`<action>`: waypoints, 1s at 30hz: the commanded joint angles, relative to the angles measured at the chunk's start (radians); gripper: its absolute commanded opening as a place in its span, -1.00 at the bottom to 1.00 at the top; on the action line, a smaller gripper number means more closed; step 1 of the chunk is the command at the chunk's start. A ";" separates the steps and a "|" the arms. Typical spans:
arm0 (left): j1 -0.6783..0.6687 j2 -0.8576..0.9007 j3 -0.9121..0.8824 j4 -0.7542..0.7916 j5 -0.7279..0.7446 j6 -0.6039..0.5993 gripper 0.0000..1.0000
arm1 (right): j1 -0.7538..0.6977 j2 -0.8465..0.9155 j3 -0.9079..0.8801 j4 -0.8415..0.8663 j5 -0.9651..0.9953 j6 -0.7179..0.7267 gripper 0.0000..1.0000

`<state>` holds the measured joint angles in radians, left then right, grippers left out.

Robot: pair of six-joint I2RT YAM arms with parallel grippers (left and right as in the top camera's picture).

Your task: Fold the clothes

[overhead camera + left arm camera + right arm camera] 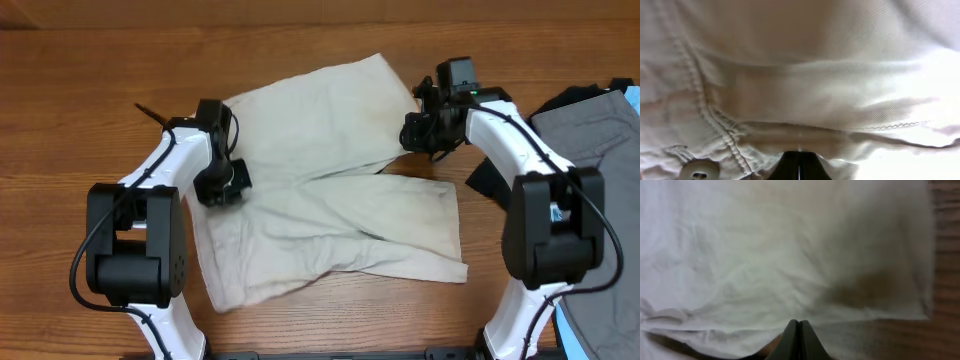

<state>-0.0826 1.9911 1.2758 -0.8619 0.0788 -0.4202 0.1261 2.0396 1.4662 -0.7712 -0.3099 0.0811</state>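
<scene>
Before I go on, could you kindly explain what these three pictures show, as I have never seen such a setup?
The top picture looks down on a wooden table with two white-and-black robot arms. Beige shorts lie spread between them; grey and black garments sit at the right edge. The other pictures come from cameras on each wrist, close to the cloth. The left tool rests at the waistband, near a button. The right tool looks shut at a leg's hem. Whether either pinches cloth, I cannot tell.
</scene>
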 commanded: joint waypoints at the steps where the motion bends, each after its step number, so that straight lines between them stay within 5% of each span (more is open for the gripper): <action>1: 0.004 0.179 -0.027 0.202 -0.037 0.028 -0.92 | 0.005 0.035 0.019 0.053 -0.006 -0.007 -0.92; 9: 0.004 0.193 -0.027 0.452 -0.039 0.058 -0.92 | 0.005 0.056 0.019 0.204 0.071 -0.006 -0.92; 17: 0.004 0.192 -0.007 0.544 -0.033 0.084 -0.92 | 0.005 0.080 0.019 0.269 0.139 -0.003 -0.92; 24: 0.003 0.114 0.214 0.275 -0.026 0.158 -0.92 | -0.019 0.070 0.068 0.229 0.153 0.052 -0.92; 30: 0.003 -0.019 0.473 -0.098 0.023 0.162 -0.92 | -0.043 0.056 0.259 -0.160 0.097 0.087 -0.86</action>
<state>-0.0826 2.0792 1.6421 -0.8612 0.0704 -0.2840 0.0925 2.1105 1.6440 -0.8402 -0.1799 0.1448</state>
